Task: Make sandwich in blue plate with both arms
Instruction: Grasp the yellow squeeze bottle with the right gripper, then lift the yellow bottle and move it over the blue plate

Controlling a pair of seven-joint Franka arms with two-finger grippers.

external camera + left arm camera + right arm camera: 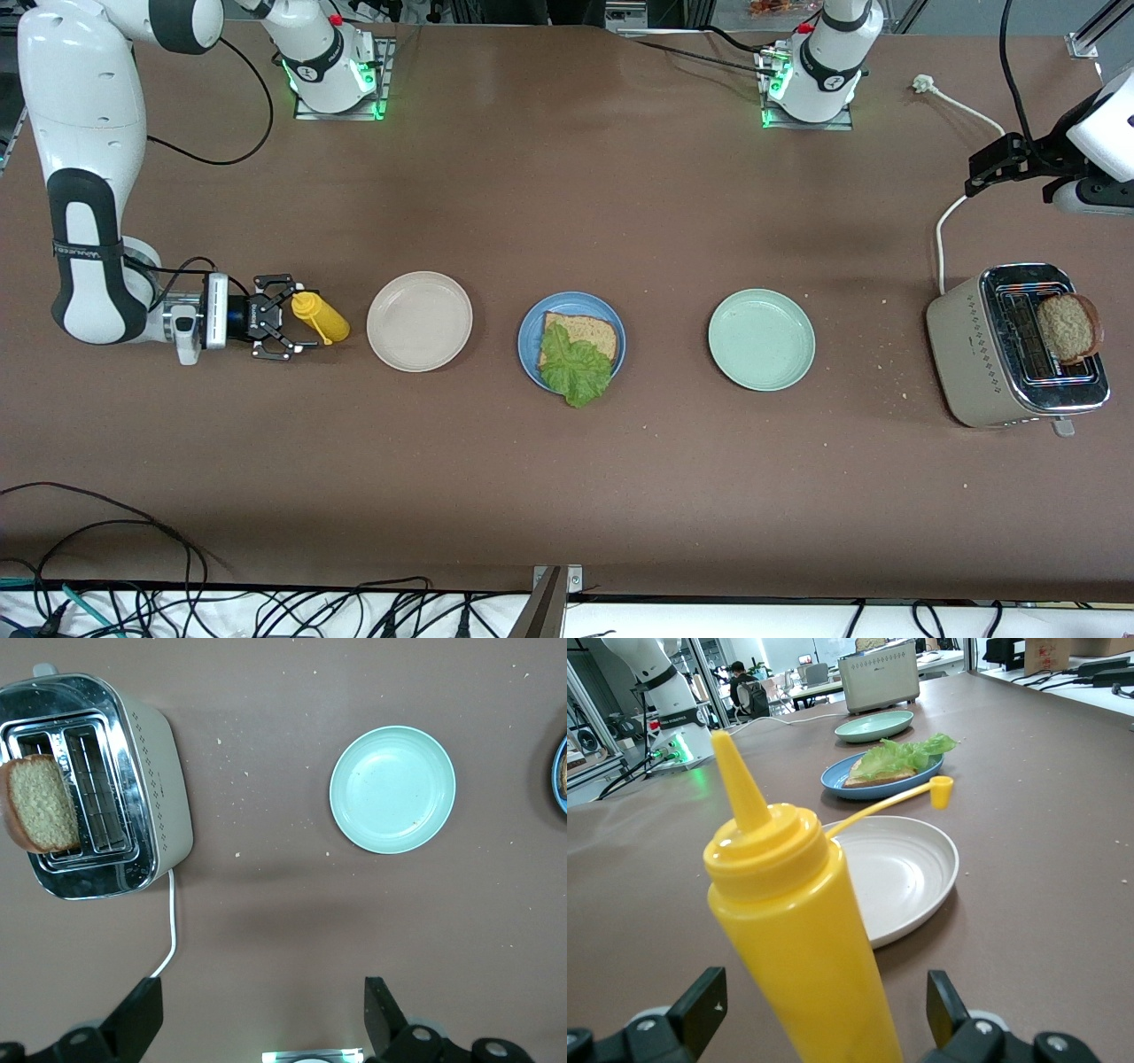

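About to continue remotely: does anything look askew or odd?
The bread slice sits in a toaster slot, sticking out of the top. The lettuce overhangs the blue plate rim. Crumbs lie around the toaster.

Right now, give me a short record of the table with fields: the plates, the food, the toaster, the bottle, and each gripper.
blue plate: middle of the plate row, holds one bread slice with a lettuce leaf on it
second bread slice: sticking out of the toaster at the left arm's end
beige-white plate: bare, toward the right arm's end
pale green plate: bare, between blue plate and toaster
mustard bottle: upright, cap off on its tether
right gripper: open, around the bottle
left gripper: open, above the table near the toaster
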